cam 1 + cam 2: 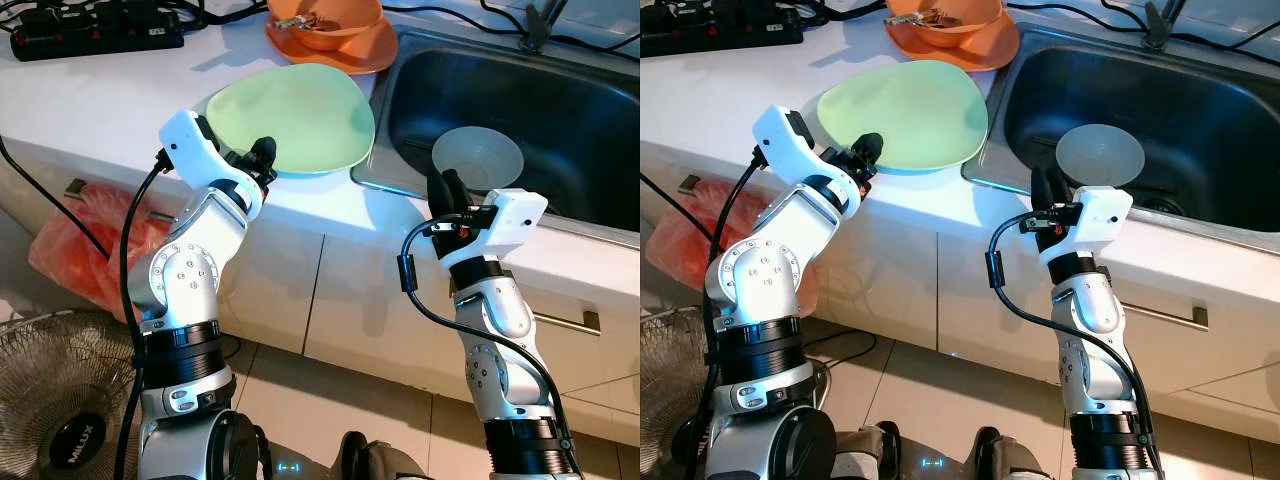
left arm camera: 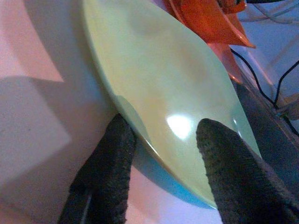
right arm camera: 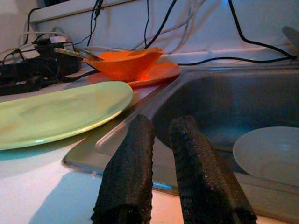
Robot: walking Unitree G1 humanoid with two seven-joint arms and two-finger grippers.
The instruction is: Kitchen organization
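left gripper (image 2: 163,140) — straddling green plate (image 1: 295,115) rim
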